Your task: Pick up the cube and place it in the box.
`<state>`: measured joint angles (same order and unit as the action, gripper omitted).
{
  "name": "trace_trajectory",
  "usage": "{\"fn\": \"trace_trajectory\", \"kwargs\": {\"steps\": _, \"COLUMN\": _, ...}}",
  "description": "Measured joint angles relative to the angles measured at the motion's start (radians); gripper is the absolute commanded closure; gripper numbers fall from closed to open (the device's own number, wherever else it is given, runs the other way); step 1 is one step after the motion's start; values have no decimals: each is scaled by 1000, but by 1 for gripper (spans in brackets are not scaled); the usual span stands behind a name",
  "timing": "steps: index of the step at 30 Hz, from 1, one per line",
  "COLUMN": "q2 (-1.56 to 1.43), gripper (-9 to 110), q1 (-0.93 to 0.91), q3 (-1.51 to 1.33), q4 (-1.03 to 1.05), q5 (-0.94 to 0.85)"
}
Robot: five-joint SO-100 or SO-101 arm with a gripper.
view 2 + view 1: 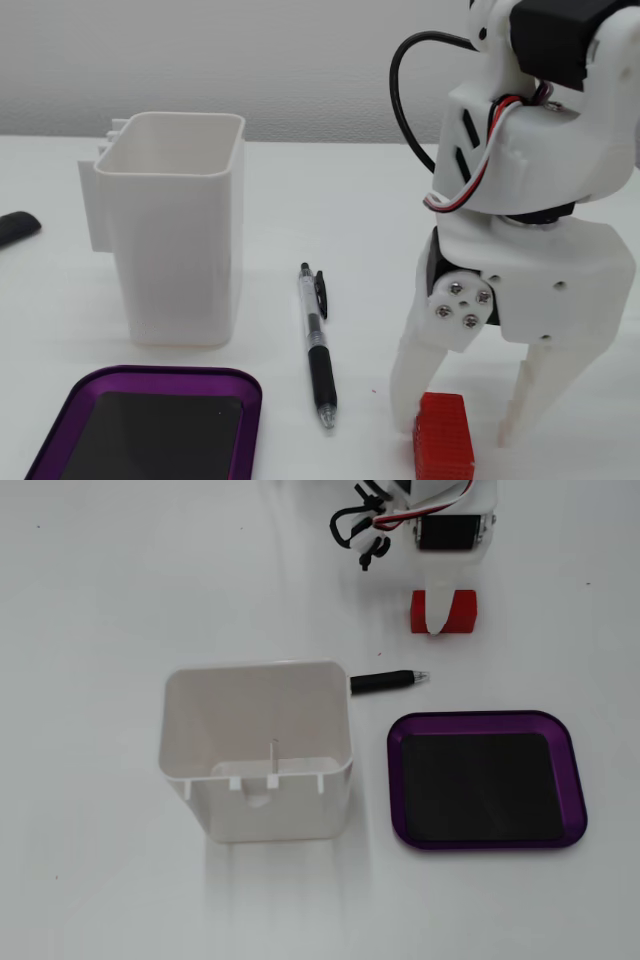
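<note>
Red ribbed plastic cube [443, 433] sits between the white two-finger gripper [462, 422], fingers spread wide, nothing held. We'd lower further, centre, then close before lifting toward the tall white plastic box [172, 240] far left.

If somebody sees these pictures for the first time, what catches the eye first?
The bright red cube stands out on the white table, with the white claw open and straddling it. Next comes the tall white box, empty, with a black pen beside it and a purple tray nearby.
</note>
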<state>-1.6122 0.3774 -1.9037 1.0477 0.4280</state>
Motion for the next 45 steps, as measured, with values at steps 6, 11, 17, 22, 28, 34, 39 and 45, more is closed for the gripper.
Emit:
{"fn": "trace_trajectory", "kwargs": {"steps": 6, "q2": 0, "gripper": 102, "q1": 12, "q3": 0, "q4": 3, "q5": 2}}
{"fn": "trace_trajectory", "kwargs": {"steps": 11, "q2": 0, "gripper": 102, "q1": 9, "q3": 0, "q4": 6, "q5": 0}}
{"fn": "trace_trajectory", "kwargs": {"steps": 17, "q2": -81, "gripper": 102, "q1": 3, "q3": 55, "q4": 37, "q5": -2}}
{"fn": "trace_trajectory", "kwargs": {"steps": 22, "q2": -268, "gripper": 102, "q1": 3, "q3": 83, "q4": 40, "q5": -103}}
{"fn": "trace_trajectory", "kwargs": {"steps": 28, "q2": -445, "gripper": 102, "q1": -100, "q3": 61, "q4": -155, "q5": -284}}
{"fn": "trace_trajectory", "kwargs": {"steps": 34, "q2": -459, "gripper": 102, "q1": -261, "q3": -87, "q4": -511, "q5": -385}}
{"fn": "trace_trajectory", "kwargs": {"steps": 39, "q2": -321, "gripper": 102, "q1": -272, "q3": -103, "q4": -727, "q5": -416}}
{"fn": "trace_trajectory", "kwargs": {"steps": 45, "q2": -12, "gripper": 102, "q1": -281, "q3": 94, "q4": -742, "q5": -416}}
